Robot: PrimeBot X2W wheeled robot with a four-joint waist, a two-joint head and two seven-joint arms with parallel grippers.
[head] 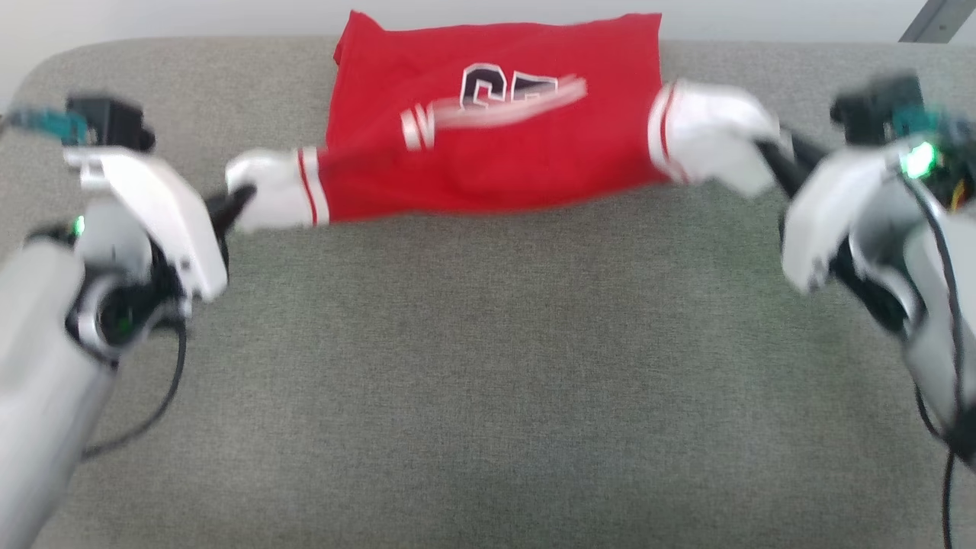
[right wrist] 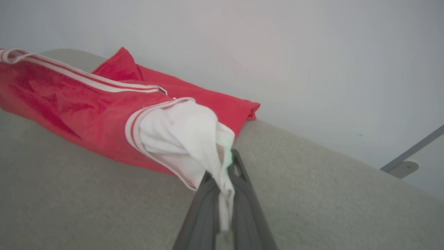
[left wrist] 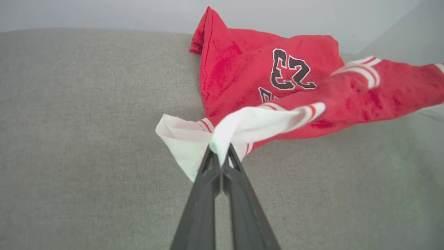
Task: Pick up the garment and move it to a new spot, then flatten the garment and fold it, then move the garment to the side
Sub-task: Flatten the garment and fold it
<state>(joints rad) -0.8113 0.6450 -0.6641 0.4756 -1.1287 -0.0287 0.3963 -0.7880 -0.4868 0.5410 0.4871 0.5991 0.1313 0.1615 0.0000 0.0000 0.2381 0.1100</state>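
1. The garment (head: 488, 152) is sitting at the far edge of the counter (head: 488, 396). Its red body is bunched and partly doubled over, with the black numerals facing up. Its near side is hanging stretched between the two arms, just above the counter's grey cloth.
2. From where I'm standing it is looking light, thin and limp. It is sagging between the two holds and creasing wherever it is not pulled taut. I'd expect it to drape and trail across the counter rather than hold any shape. Nothing about it is fragile, though a narrow pinch of cloth could slip under a hard tug.
3. The sleeves seem the sensible places to hold it, one each side, so the body spreads evenly over the counter.
4. The left gripper (left wrist: 220, 158), toward the counter's left side, is pinching the left white sleeve (left wrist: 194, 139). Its jaws are closed tight on a fold of it.
5. The right gripper (right wrist: 225, 170), toward the counter's right side, is clamping the right white sleeve (right wrist: 177, 135). Its jaws are closed too, with cloth trailing down between them.
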